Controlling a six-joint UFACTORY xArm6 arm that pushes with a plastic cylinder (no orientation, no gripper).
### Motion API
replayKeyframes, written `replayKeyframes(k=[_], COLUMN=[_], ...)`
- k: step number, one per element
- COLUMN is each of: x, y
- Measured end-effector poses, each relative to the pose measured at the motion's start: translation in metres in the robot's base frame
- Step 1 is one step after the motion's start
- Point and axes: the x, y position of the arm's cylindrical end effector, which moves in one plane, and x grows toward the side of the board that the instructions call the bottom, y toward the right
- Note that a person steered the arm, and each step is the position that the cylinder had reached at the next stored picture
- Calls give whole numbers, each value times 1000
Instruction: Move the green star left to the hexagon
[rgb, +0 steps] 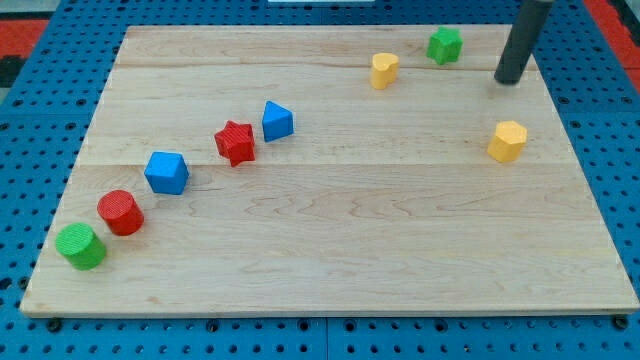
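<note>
Near the view's top right sits the green star (445, 45), the yellow hexagon (384, 70) just to its left. My tip (510, 78), a bare rod with no claw, stands right of the star, slightly lower. Risk: an off-centre push spins the star upward off the wooden board (330, 250).

The wooden board (330, 240) (pale planks) carries eight coloured blocks.

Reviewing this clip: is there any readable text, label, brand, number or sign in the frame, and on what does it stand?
None: no writing shows on the wooden board, the coloured blocks, the dark rod or the blue pegboard around it.
</note>
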Motion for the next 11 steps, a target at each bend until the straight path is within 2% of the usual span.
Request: replayKeyframes(k=[1, 2, 4, 5, 6, 7, 8, 9, 11], x=[-73, -54, 86, 74, 89, 112, 80, 15, -30], y=[-37, -91, -84, -94, -114, -84, -82, -71, -138])
